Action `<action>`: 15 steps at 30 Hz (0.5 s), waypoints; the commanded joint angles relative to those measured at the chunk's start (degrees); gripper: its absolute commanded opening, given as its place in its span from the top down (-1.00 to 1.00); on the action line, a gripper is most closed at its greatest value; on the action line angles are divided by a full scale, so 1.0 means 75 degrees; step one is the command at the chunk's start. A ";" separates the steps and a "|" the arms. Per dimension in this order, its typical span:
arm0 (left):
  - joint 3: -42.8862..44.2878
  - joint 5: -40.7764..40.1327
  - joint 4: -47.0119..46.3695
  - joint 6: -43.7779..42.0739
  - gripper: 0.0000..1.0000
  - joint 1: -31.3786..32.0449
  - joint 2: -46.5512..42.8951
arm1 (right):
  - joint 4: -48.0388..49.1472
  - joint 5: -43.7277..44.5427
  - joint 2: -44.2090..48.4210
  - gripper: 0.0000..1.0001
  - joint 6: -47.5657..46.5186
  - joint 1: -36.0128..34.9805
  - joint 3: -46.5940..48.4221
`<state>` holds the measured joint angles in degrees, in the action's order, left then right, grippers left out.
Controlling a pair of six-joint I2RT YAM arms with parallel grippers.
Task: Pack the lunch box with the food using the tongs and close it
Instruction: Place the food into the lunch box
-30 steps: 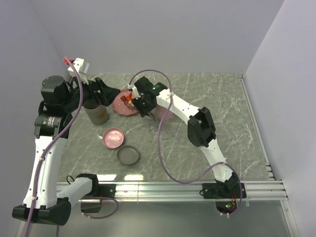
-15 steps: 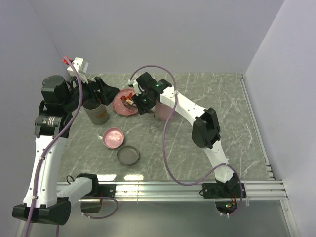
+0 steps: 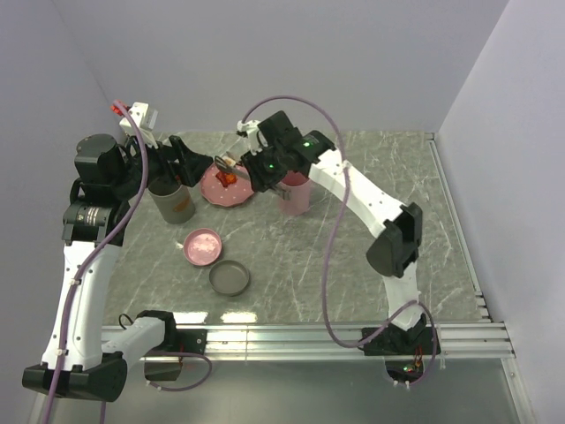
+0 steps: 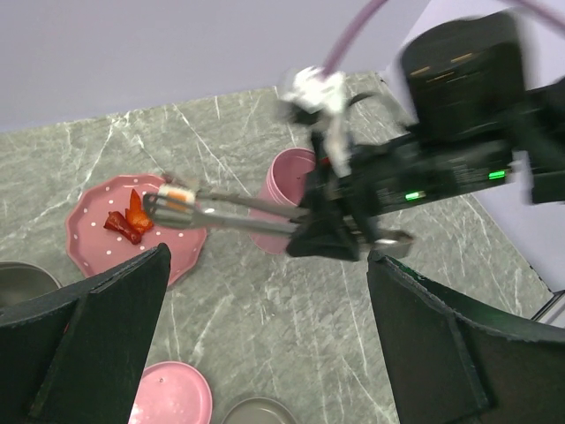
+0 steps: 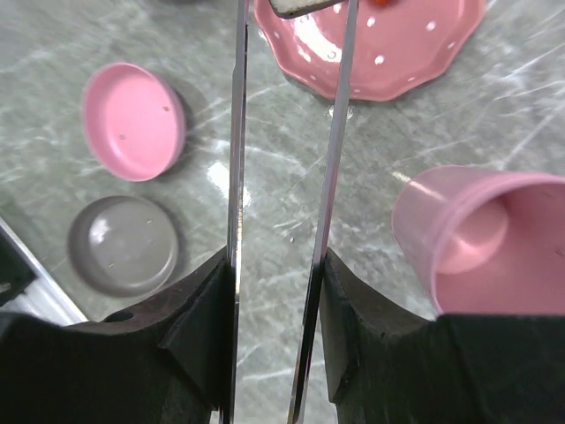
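My right gripper (image 5: 278, 265) is shut on the silvery tongs (image 5: 237, 132), squeezing both arms. Between the tong tips sits a small white cube with an orange top (image 4: 177, 194), held just above the pink dotted plate (image 4: 106, 256). Red-orange strips (image 4: 128, 221) lie on that plate. In the top view the right gripper (image 3: 262, 172) hovers between the plate (image 3: 221, 193) and an open pink lunch box pot (image 3: 296, 196). My left gripper (image 4: 269, 256) is wide open and holds nothing; it hangs above the table left of the plate (image 3: 196, 168).
A grey pot (image 3: 174, 203) stands under the left arm. A pink lid (image 3: 203, 247) and a grey lid (image 3: 229, 278) lie on the marble table nearer the front. The right arm's purple cable arcs over the pink pot.
The right arm has risen and its elbow swung right. The tongs have lifted off the plate with the white cube pinched in their tips. The left arm has not moved.
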<state>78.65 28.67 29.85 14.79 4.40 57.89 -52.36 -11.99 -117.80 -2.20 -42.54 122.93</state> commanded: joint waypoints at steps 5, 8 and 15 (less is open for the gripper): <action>0.0142 0.0034 -0.0147 0.0045 -0.99 -0.0036 -0.0171 | -0.0003 -0.0030 0.1864 0.26 -0.0129 0.0340 -0.0720; 0.0154 0.0034 -0.0089 -0.0014 -0.99 -0.0036 -0.0172 | -0.0073 -0.0054 0.2299 0.25 -0.0187 0.0609 -0.1248; 0.0072 0.0045 -0.0136 -0.0026 -0.99 -0.0036 -0.0207 | -0.0261 0.0016 0.3647 0.24 -0.0375 0.1195 -0.2550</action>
<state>78.65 28.67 29.89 14.68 4.40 57.54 -54.61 -11.84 -95.18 -3.77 -34.94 105.86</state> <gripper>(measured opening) 0.994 0.458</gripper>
